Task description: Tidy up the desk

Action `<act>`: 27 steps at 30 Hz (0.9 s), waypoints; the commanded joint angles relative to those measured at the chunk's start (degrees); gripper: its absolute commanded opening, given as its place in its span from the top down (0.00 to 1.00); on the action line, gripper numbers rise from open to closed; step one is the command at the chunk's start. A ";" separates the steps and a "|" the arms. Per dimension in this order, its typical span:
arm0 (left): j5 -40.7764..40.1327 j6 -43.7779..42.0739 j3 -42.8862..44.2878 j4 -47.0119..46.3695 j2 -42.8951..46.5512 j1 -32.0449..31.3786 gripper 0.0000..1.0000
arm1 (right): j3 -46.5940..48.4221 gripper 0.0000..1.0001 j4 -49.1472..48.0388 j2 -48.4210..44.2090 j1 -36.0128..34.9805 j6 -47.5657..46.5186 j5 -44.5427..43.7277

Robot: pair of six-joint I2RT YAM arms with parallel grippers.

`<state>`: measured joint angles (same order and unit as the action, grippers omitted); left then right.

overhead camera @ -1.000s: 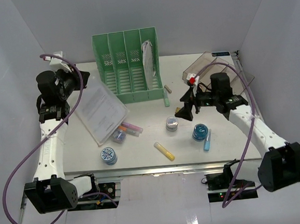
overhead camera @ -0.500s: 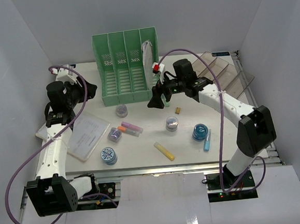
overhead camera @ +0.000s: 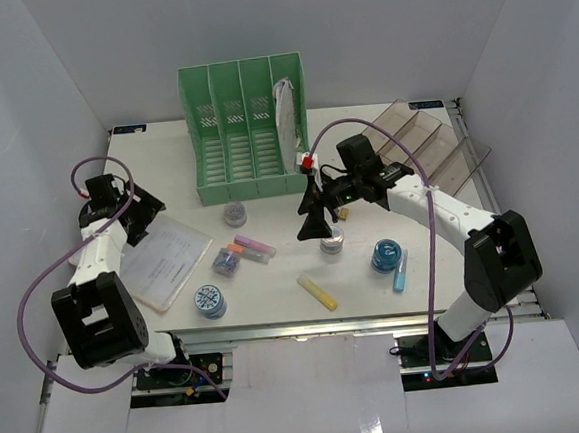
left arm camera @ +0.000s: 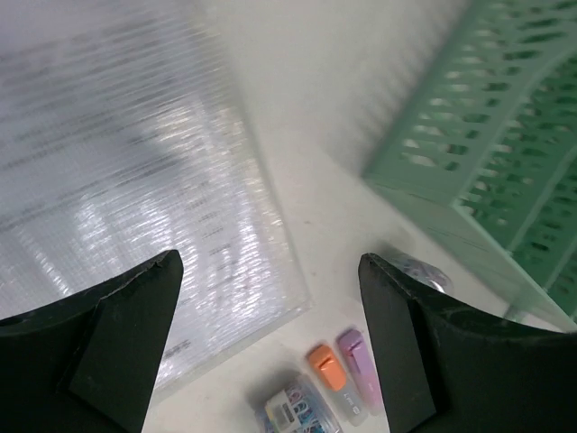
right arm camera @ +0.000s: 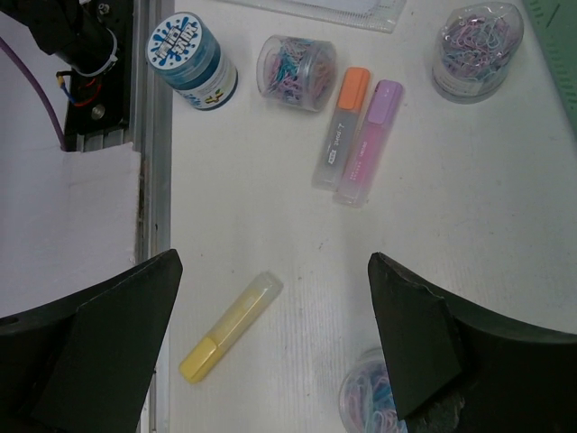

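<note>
Near left on the surface (overhead camera: 275, 283), which runs under both arms, document sleeve (overhead camera: 168, 261) now lies flat, left hand (left arm camera: 269, 262) released above it; at centre, right hand (right arm camera: 270, 262) has swung in, spread empty over 1 paperclip jar (right arm camera: 370, 401), far-right tray (overhead camera: 424, 136) likely its destination.

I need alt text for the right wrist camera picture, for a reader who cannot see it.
The open right gripper hangs over the white desk, and a yellow highlighter lies on it, in view between the jaws. Beyond it, an orange highlighter and a purple highlighter lie side by side, near a blue tin and a jar of coloured paper clips.
</note>
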<state>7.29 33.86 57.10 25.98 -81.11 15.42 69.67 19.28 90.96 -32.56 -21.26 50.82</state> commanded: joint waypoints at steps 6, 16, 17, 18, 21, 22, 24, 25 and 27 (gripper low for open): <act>-7.99 8.25 -7.12 5.92 8.33 14.86 0.10 | -2.21 0.10 -0.55 -2.62 0.09 -2.04 3.51; -9.40 8.34 -9.82 0.91 -1.18 20.09 0.15 | -4.39 0.10 -0.47 -1.42 6.64 -1.73 6.62; -10.23 8.04 -9.83 0.65 -1.70 20.10 0.16 | -4.82 0.10 -0.49 -1.30 7.62 -1.66 6.96; -10.99 7.88 -9.93 0.21 -1.89 20.17 0.16 | -5.34 0.10 -0.56 -1.23 8.32 -1.59 7.56; -13.74 7.88 -10.72 -0.04 -2.52 20.17 0.16 | -5.58 0.09 -0.56 -0.92 10.99 -1.28 8.27; -14.12 7.81 -10.96 -0.02 -2.42 20.17 0.16 | -5.60 0.09 -0.56 -0.75 11.45 -1.24 8.38; -14.54 7.54 -11.39 0.07 -1.98 20.17 0.16 | -5.61 0.09 -0.56 -0.37 12.13 -1.24 8.51; -14.68 7.25 -11.40 0.16 -1.50 20.17 0.16 | -5.66 0.09 -0.56 -0.13 12.32 -1.24 8.51; -14.94 6.94 -11.26 0.35 -0.05 20.15 0.16 | -5.77 0.09 -0.56 0.20 12.60 -1.24 8.51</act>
<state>-4.84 41.70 46.32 26.91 -84.20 35.30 63.94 19.51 90.10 -20.53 -22.74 57.08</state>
